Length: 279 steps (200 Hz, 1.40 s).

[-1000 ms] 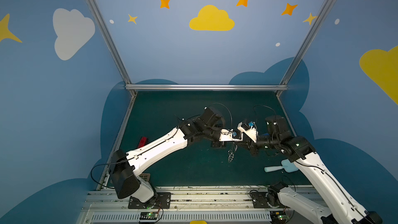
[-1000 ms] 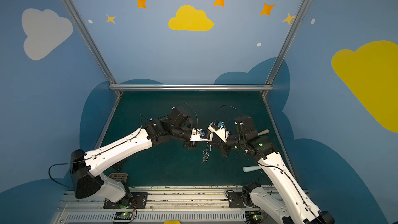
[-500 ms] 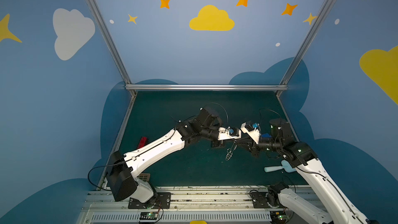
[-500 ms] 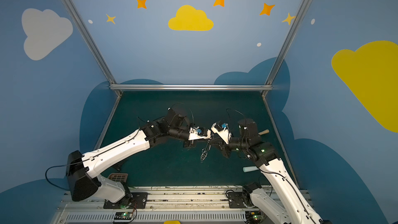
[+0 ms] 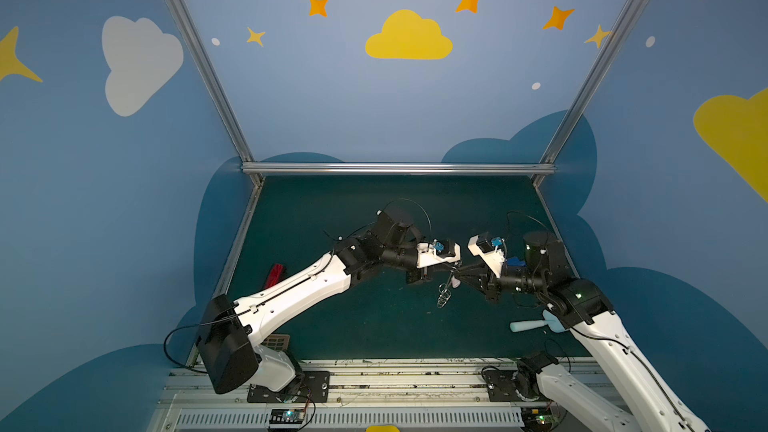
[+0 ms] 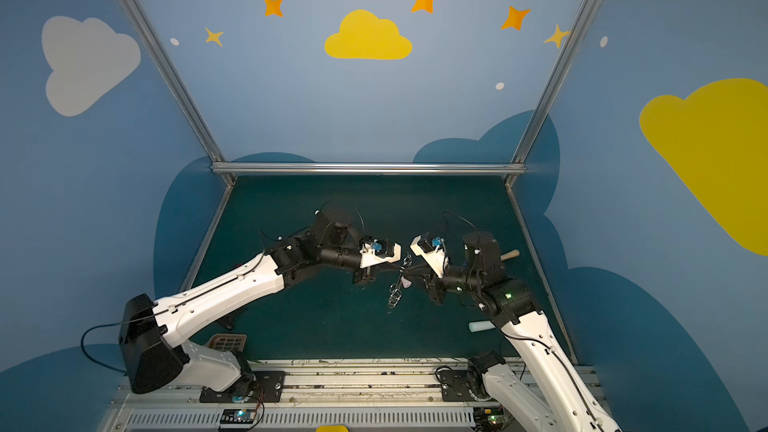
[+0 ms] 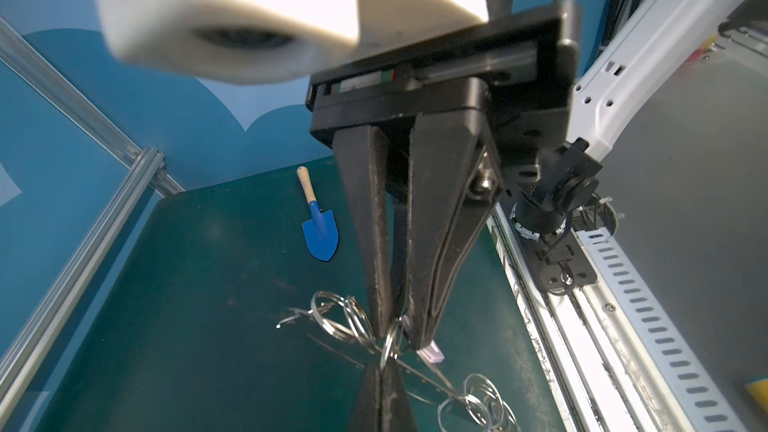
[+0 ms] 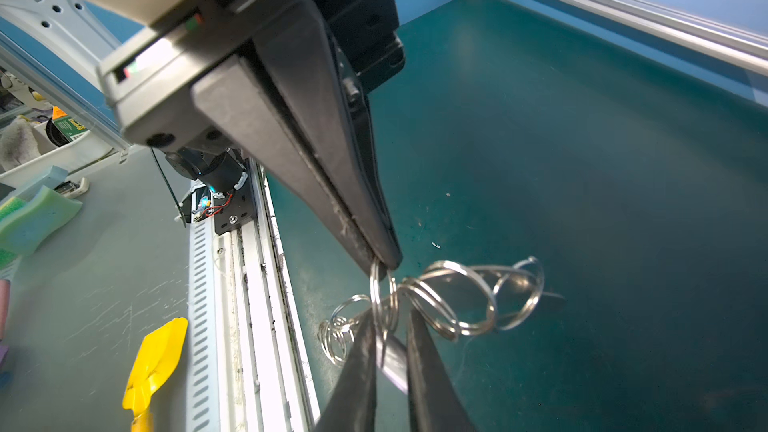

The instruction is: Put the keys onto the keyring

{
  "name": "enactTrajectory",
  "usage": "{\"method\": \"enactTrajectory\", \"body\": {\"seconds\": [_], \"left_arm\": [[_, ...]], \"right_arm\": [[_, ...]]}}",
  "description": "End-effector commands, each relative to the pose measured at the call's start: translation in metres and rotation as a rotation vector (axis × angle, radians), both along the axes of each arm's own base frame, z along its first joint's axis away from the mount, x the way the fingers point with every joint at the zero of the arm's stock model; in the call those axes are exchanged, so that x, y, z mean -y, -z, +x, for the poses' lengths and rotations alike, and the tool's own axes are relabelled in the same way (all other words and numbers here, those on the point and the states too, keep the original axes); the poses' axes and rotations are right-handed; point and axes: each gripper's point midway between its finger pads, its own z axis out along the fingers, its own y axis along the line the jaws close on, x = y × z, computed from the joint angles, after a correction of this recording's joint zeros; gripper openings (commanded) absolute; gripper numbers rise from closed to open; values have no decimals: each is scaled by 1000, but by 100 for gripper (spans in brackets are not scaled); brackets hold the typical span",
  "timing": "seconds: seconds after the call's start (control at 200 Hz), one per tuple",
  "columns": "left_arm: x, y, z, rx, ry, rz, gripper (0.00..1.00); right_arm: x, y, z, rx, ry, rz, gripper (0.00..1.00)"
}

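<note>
Above mat [image 8: 582, 160], keyring [image 8: 457, 301] in left hand [image 8: 384, 261]

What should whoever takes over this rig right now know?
Left gripper: shut on one split ring of the keyring, which hangs above the mat.
Right gripper: slightly open, right beside that ring.
Done: the key hangs on the keyring, in mid-air.
Left: release the keyring.
</note>
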Motion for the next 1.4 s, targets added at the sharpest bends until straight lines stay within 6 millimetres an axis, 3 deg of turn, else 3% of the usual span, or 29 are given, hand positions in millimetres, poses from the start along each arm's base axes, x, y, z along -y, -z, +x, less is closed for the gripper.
{"method": "enactTrajectory", "body": {"seconds": [0.0, 0.255, 0.686, 1.086, 1.392], "left_arm": [[-1, -28, 0, 7, -6, -104, 4], [-3, -35, 2, -3, -27, -148, 4], [-1, -33, 1, -35, -28, -170, 4], [-1, -30, 1, -29, -21, -152, 4], [1, -23, 2, -30, -9, -102, 4]], "right_arm": [[-2, -5, -2, 6, -13, 37, 12], [-1, -1, 0, 1, 2, 43, 15], [-2, -30, 4, 90, 17, 139, 22], [-5, -32, 3, 91, -11, 153, 0], [-5, -32, 2, 97, -27, 141, 0]]}}
